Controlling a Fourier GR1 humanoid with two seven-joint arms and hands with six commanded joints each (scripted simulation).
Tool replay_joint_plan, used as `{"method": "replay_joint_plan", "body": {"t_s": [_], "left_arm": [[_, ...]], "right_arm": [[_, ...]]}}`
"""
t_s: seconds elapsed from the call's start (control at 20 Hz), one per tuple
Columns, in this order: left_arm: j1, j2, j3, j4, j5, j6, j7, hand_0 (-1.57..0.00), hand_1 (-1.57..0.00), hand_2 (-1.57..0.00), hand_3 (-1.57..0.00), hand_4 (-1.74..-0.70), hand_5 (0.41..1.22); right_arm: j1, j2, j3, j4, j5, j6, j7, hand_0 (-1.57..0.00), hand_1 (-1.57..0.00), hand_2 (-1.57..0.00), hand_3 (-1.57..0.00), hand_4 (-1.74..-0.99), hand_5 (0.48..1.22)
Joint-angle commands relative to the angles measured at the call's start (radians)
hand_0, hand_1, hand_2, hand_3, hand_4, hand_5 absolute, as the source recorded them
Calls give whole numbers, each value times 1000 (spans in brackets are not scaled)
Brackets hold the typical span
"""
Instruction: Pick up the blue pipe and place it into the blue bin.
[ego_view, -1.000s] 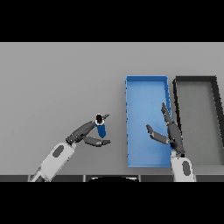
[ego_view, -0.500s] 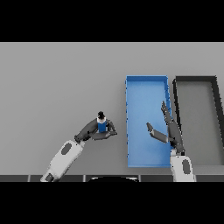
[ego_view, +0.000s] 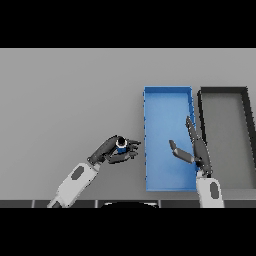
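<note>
Fingers of the left hand (ego_view: 114, 152) curl round the pipe (ego_view: 121, 146) — it may slip out short of the bin (ego_view: 167, 92) at 3 o'clock; right hand (ego_view: 196, 148) open.

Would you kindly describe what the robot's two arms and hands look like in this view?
Both arms have white forearm casings with a dark grey oval patch, and each ends in a dark hand. The left hand has dark, slender, segmented fingers; the right hand looks the same, with long thin fingers and a shorter thumb. No cables or markings are visible.
</note>
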Motion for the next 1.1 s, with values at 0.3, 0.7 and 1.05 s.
{"method": "replay_joint_plan", "body": {"t_s": [0.3, 0.7, 1.05], "left_arm": [[-71, -9, -20, -109, 27, -20, 128, -1558, -1560, -1561, -1445, -1724, 1216], [-83, -5, -18, -129, 38, -38, 162, -1569, -1569, -1569, -1443, -1730, 1219], [-84, -4, -19, -126, 23, -38, 171, -1571, -1571, -1571, -1438, -1731, 1221]], "right_arm": [[5, -6, 0, 8, 10, 2, -35, 1, 1, 1, 1, -1215, 639], [12, 10, 2, 19, 18, -11, -31, 1, 1, 1, 1, -1178, 629], [4, 7, -3, -7, -35, 27, -74, 1, 1, 1, 1, -1195, 610]]}}
